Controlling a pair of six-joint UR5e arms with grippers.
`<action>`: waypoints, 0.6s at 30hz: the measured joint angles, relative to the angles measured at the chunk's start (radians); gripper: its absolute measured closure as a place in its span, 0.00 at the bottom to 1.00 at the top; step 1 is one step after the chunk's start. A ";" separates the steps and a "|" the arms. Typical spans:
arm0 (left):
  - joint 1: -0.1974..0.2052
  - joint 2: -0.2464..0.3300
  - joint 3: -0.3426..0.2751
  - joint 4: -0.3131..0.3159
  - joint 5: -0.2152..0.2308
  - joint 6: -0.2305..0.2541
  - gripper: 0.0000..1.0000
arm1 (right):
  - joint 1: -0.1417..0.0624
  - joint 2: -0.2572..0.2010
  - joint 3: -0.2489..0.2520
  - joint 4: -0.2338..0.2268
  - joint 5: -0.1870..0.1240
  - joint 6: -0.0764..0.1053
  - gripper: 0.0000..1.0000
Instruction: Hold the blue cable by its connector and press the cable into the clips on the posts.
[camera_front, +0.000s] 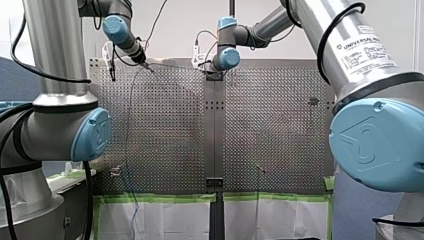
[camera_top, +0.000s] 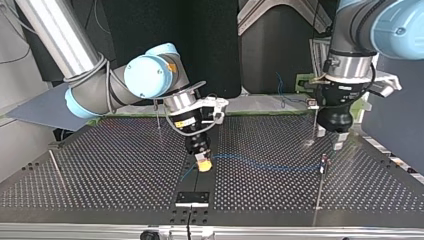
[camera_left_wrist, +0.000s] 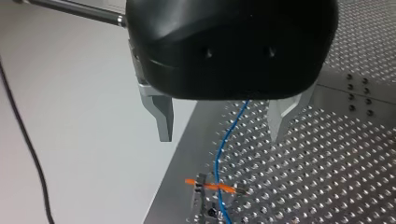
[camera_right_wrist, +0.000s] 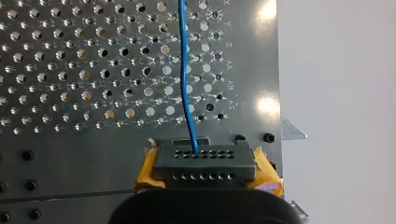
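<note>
**Right gripper (camera_right_wrist: 205, 173) on connector (camera_right_wrist: 201, 157), left gripper (camera_left_wrist: 219, 127) wide**

My right gripper pinches the dark connector btw yellow pads (camera_right_wrist: 148, 171). The blue cable (camera_right_wrist: 184, 70) runs from it over the perforated table (camera_right_wrist: 70, 70) to a post (camera_left_wrist: 201, 198) w/ orange clip (camera_left_wrist: 210, 185). Left gripper hangs above, metal fingers (camera_left_wrist: 159, 114) apart, cable btw them.

My perforated bench (camera_top: 100, 165)
Thin posts (camera_top: 319, 192) stand on it; a blue cable (camera_top: 260, 163) crosses toward one.
</note>
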 joint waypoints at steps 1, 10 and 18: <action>-0.002 -0.001 0.000 0.001 -0.003 0.008 0.00 | 0.000 0.000 0.000 0.000 0.000 0.000 1.00; -0.013 -0.005 0.000 0.020 -0.010 0.082 0.00 | 0.000 0.000 0.000 0.001 0.001 0.000 1.00; -0.017 -0.014 0.000 0.036 -0.028 0.157 0.00 | 0.001 0.000 0.000 0.003 0.001 0.000 1.00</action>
